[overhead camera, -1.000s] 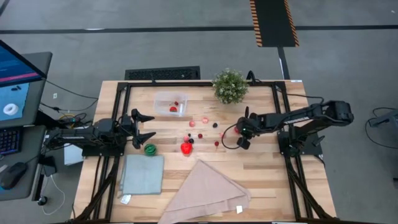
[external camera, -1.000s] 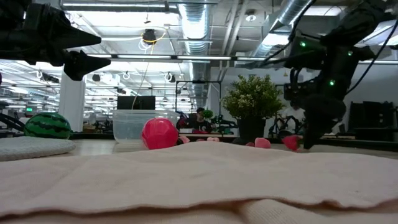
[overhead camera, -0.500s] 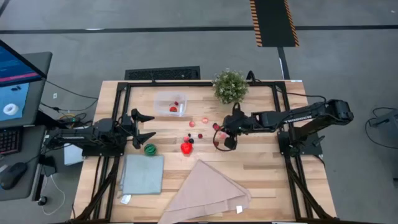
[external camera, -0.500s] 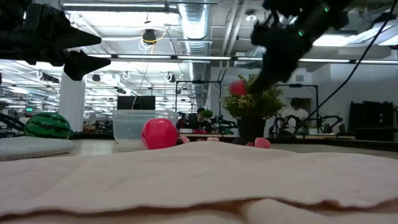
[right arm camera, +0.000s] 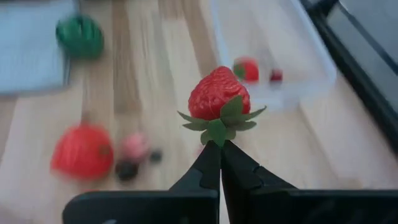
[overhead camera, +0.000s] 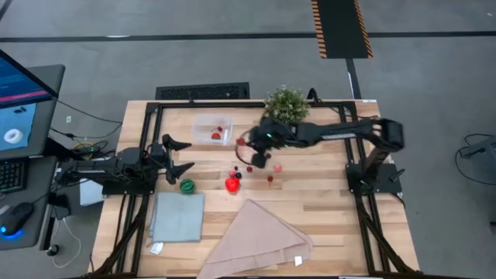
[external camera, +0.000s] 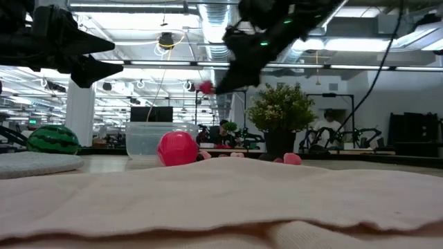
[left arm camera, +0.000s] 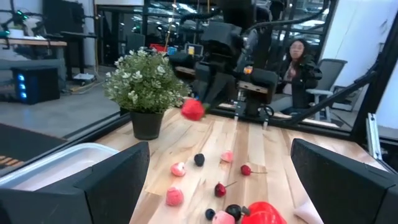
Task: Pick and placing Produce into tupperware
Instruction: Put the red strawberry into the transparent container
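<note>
My right gripper (right arm camera: 219,149) is shut on a small red toy strawberry (right arm camera: 219,93), in the air just right of the clear tupperware (overhead camera: 212,129); the low view shows the berry (external camera: 205,87) well above the table. The tupperware holds two red pieces (right arm camera: 247,68). More produce lies loose on the table: a larger red piece (overhead camera: 232,184), small pink and dark ones (left arm camera: 199,159) and a round green one (overhead camera: 187,185). My left gripper (overhead camera: 180,157) hangs open near the table's left side, above the green piece. My right gripper pinches the strawberry by its green leafy cap (right arm camera: 217,127) between the two fingertips. The fingers come slanting down from the table's right side. The berry sticks out beyond the tips, lifted clear of the table.
A bushy potted plant (overhead camera: 287,106) stands at the far edge, close behind my right arm. A grey-blue square cloth (overhead camera: 177,217) and a beige folded cloth (overhead camera: 256,236) cover the near part of the table. A person (left arm camera: 298,59) sits beyond the table.
My right gripper has risen from the table with the strawberry and carried it toward the left and far side, from the loose produce to beside the tupperware. The strawberry is now lifted clear.
</note>
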`<state>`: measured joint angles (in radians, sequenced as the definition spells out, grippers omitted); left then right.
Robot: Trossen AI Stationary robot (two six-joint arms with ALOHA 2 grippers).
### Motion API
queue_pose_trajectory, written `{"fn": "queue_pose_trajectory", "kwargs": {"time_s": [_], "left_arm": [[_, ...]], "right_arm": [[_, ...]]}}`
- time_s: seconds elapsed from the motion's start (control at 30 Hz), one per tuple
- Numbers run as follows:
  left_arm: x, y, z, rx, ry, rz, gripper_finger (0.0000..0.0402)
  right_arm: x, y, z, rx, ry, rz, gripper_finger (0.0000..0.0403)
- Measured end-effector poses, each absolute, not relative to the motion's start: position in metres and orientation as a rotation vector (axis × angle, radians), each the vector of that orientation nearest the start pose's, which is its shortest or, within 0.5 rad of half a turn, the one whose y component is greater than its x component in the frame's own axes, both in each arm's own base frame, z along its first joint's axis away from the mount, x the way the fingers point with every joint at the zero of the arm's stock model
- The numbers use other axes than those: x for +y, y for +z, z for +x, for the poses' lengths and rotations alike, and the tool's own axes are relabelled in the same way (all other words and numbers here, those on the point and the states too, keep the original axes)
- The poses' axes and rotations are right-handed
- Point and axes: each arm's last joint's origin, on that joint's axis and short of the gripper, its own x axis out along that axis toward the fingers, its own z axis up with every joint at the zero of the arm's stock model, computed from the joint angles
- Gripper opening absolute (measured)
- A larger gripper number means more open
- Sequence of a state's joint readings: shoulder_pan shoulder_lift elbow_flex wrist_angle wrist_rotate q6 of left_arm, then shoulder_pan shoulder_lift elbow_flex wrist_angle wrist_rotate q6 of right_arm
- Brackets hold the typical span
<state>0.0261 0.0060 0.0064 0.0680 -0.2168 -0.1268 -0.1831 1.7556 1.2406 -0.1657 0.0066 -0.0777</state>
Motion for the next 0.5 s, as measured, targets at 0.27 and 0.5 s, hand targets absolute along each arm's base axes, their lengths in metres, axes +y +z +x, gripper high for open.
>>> {"fn": "queue_pose_trajectory", "kwargs": {"time_s": [0.27, 0.5], "left_arm": [[0.009, 0.172, 0.097, -0.084, 0.243, -0.137, 0.0382], [0.009, 0.172, 0.097, -0.085, 0.238, -0.152, 0.0382]], "right_arm": [[-0.137, 0.242, 0.433, 0.661, -0.091, 0.066, 0.0035], [-0.179, 0.243, 0.454, 0.655, -0.128, 0.128, 0.006]]}}
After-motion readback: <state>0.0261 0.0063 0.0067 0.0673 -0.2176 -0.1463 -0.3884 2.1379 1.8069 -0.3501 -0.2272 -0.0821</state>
